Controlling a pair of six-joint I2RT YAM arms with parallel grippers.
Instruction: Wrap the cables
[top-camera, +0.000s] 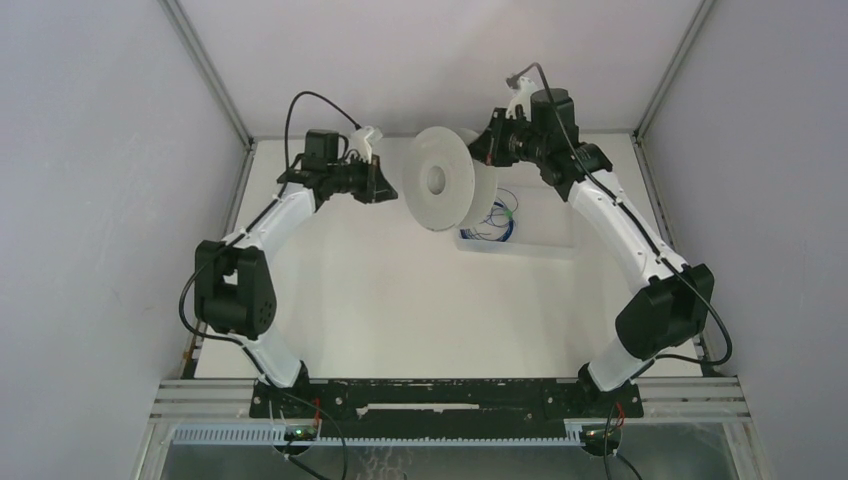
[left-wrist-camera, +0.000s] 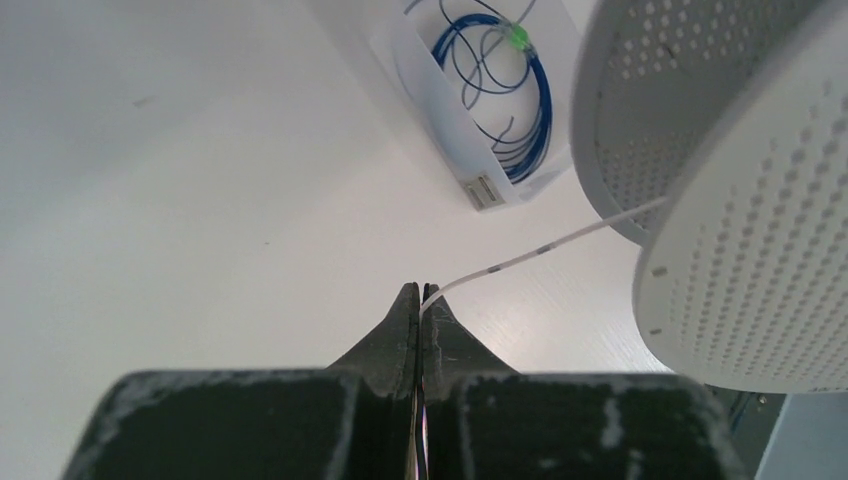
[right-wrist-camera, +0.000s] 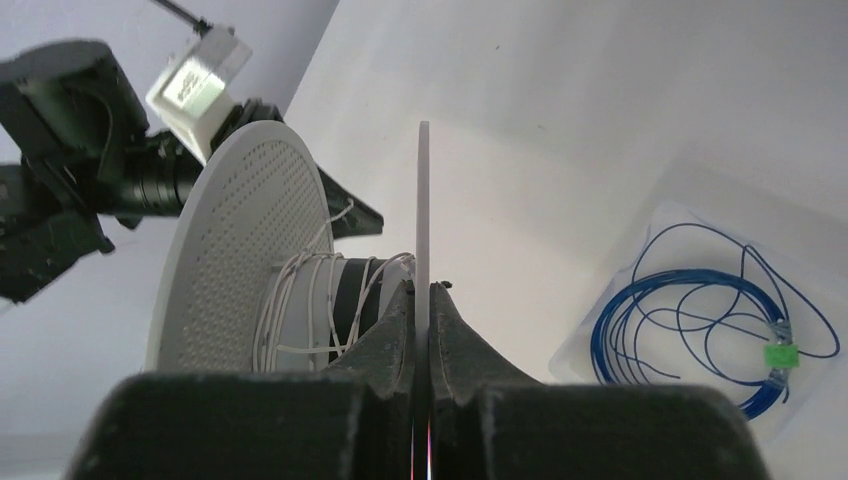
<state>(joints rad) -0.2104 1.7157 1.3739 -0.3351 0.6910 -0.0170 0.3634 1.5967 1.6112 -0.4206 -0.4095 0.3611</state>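
Right gripper (right-wrist-camera: 423, 292) pinches the spool (right-wrist-camera: 235, 250) by 1 flange, steadying it. Left gripper (left-wrist-camera: 420, 297) clamps the cable (left-wrist-camera: 545, 247), drawn taut toward 2 o'clock for winding.

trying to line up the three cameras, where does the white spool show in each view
Top external: spool at upper centre.
Left wrist: spool at the right edge, pale cable running to it.
Right wrist: spool left of centre, one flange clamped in the right tool.
Shared landmark: blue coil, near the spool in all three.

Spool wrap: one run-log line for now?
left tool: shut on white cable | right tool: shut on spool flange | winding: partial | blue cable coil: packaged, untouched
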